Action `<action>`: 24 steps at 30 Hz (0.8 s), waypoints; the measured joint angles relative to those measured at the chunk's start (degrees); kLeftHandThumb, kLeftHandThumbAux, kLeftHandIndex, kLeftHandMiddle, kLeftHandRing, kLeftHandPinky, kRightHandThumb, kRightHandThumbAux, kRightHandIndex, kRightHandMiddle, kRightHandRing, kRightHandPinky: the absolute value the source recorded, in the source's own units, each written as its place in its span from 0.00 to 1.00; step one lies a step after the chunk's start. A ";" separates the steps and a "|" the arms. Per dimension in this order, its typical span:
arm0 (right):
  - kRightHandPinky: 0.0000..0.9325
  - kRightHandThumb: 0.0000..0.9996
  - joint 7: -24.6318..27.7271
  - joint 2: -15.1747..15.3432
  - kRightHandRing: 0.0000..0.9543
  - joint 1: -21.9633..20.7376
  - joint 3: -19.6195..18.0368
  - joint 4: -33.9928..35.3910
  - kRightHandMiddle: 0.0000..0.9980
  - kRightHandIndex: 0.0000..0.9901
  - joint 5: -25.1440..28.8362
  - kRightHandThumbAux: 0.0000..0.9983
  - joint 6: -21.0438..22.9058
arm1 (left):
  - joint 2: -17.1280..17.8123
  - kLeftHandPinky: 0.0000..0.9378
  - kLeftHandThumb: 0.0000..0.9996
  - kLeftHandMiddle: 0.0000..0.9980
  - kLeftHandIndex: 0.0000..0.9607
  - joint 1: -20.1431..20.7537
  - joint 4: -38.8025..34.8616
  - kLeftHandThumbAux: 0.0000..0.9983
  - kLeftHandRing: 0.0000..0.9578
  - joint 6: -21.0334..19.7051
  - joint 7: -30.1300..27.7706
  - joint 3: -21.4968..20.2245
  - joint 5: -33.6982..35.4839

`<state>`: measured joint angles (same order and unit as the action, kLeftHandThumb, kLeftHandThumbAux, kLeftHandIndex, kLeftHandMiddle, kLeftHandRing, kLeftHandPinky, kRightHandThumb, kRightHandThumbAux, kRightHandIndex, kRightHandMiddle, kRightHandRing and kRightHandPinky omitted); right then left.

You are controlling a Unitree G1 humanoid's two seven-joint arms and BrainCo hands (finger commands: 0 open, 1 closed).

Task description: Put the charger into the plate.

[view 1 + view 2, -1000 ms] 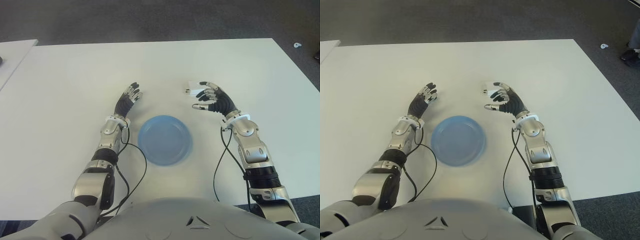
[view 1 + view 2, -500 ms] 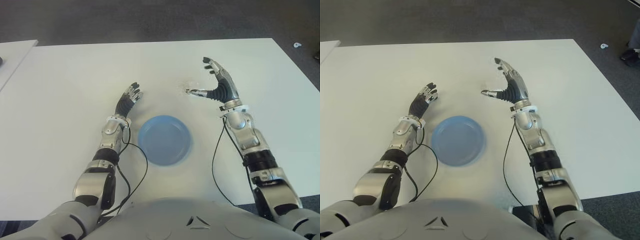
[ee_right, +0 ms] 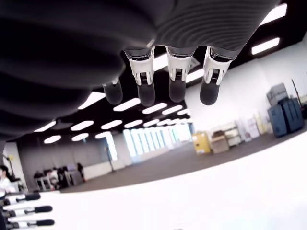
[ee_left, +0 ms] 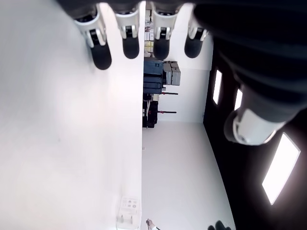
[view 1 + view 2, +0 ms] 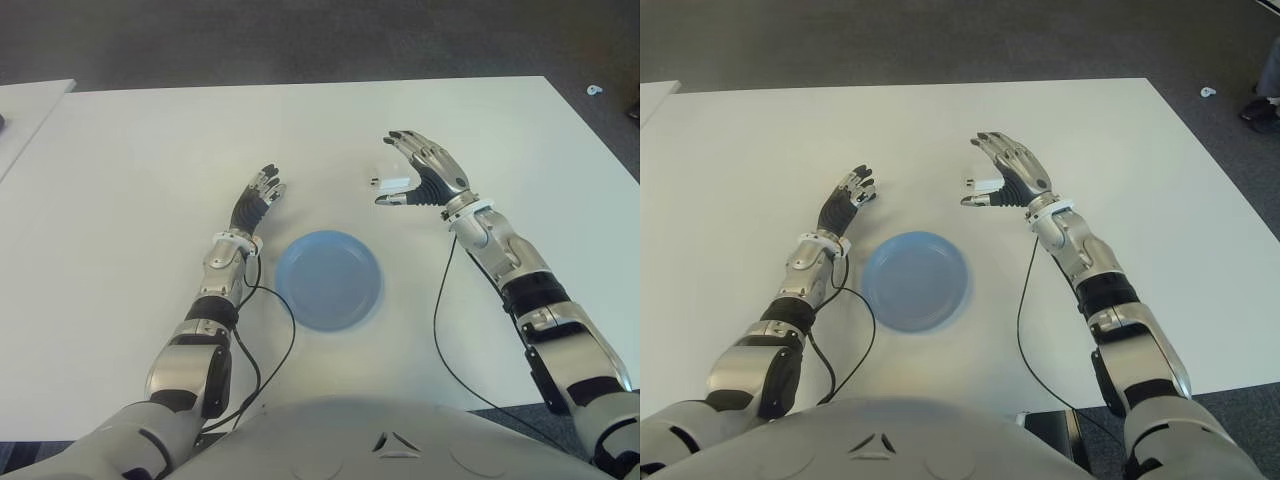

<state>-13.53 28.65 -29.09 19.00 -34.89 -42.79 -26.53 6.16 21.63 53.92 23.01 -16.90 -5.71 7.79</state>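
The white charger point(image 5: 393, 183) lies on the white table point(image 5: 140, 150), just beyond the blue plate point(image 5: 329, 280) and a little to its right. My right hand point(image 5: 406, 168) is open around the charger: its fingers point(image 5: 420, 152) arch over the charger and its thumb point(image 5: 390, 199) points in below it. In the right wrist view the fingers point(image 3: 176, 84) stretch out straight and nothing is in them. My left hand point(image 5: 258, 196) shows open to the left of the plate, holding nothing. The left wrist view shows the charger point(image 4: 128, 211) far off on the table.
Both arms' black cables point(image 5: 270, 300) trail on the table on either side of the plate. Another white table's corner point(image 5: 25, 105) shows at the far left. Dark floor lies beyond the table's far edge.
My right hand, curled over the charger a second ago, lifted with its fingers pointing away, then came back down open around it. The charger, plate and left hand stayed put.
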 measured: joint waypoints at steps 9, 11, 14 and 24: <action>0.00 0.05 -1.12 -2.08 0.00 -7.30 5.12 -15.22 0.00 0.00 -2.31 0.37 0.42 | -0.05 0.10 0.15 0.05 0.01 0.11 0.02 0.59 0.05 0.01 0.00 -0.02 0.01; 0.00 0.04 -1.24 -3.04 0.00 -8.58 6.38 -18.60 0.00 0.00 -2.72 0.37 0.86 | -0.05 0.10 0.15 0.05 0.01 0.13 0.03 0.59 0.05 -0.01 0.00 0.00 0.01; 0.00 0.03 -1.32 -4.20 0.00 -9.71 8.09 -22.87 0.00 0.00 -3.07 0.38 1.16 | -0.06 0.10 0.15 0.05 0.01 0.10 0.02 0.59 0.04 -0.01 0.00 0.01 0.01; 0.00 0.00 -1.72 -5.97 0.00 -13.66 11.29 -32.08 0.00 0.00 -2.95 0.41 1.98 | -0.10 0.09 0.15 0.04 0.00 -0.26 -0.44 0.59 0.04 -0.22 0.00 0.09 0.00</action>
<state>-15.24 22.68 -42.75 30.29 -66.97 -45.74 -24.56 6.06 21.36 53.49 22.79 -16.90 -5.61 7.79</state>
